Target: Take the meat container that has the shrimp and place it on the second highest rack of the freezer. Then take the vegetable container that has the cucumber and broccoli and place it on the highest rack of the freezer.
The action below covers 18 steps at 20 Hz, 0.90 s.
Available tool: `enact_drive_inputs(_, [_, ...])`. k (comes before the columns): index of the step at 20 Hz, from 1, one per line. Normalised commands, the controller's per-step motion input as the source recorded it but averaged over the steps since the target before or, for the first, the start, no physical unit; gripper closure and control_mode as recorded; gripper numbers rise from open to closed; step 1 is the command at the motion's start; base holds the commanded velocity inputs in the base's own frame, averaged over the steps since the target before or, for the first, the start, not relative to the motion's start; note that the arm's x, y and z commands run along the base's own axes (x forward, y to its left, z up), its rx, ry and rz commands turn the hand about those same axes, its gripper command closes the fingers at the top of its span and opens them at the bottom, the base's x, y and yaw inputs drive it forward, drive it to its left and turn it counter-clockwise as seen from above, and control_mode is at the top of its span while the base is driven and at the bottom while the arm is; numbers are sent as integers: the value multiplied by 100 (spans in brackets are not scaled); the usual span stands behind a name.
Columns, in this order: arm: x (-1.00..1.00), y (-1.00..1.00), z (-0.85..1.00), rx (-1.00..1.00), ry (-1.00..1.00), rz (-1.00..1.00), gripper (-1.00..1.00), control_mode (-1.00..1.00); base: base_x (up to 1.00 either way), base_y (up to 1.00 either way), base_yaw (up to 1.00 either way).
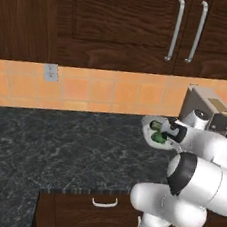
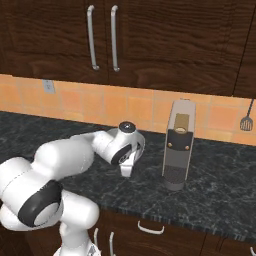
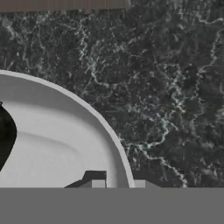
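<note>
Toward the back edge of the dark stone counter [image 1: 57, 139], just in front of the orange tiled wall, you are looking at the vegetable container [image 1: 149, 132], a round white bowl that is held tilted in your gripper, lifted off the counter. Inside it you are seeing the dark green cucumber [image 1: 157, 125] lying beside the bright green broccoli [image 1: 158, 137]. Your gripper [image 3: 119, 183] is holding the bowl's near rim; in the hand view its fingers [image 3: 98, 183] are straddling that thick white rim, one inside and one outside, and the jaws are closed tight on it, so you are gripping the vegetable container by its edge. Just beside the bowl, toward the counter's right end, a grey coffee machine [image 2: 178, 145] is standing against the wall. Above the counter, dark wooden cabinets [image 2: 150, 35] with long metal handles are hanging, and a spatula [image 2: 246, 120] is hanging on the tiles.
</note>
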Motion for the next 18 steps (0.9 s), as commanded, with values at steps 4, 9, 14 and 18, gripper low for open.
enact_drive_inputs(4, [-89,0,100,0,0,0,100,-100,0,0,0])
enact_drive_inputs(9, [-99,0,100,0,-1,0,100,-100,0,0,0])
enact_drive_inputs(14, [-89,0,100,0,-3,0,100,-100,0,0,0])
enact_drive_inputs(18, [-88,0,100,0,-6,0,100,-100,0,0,0])
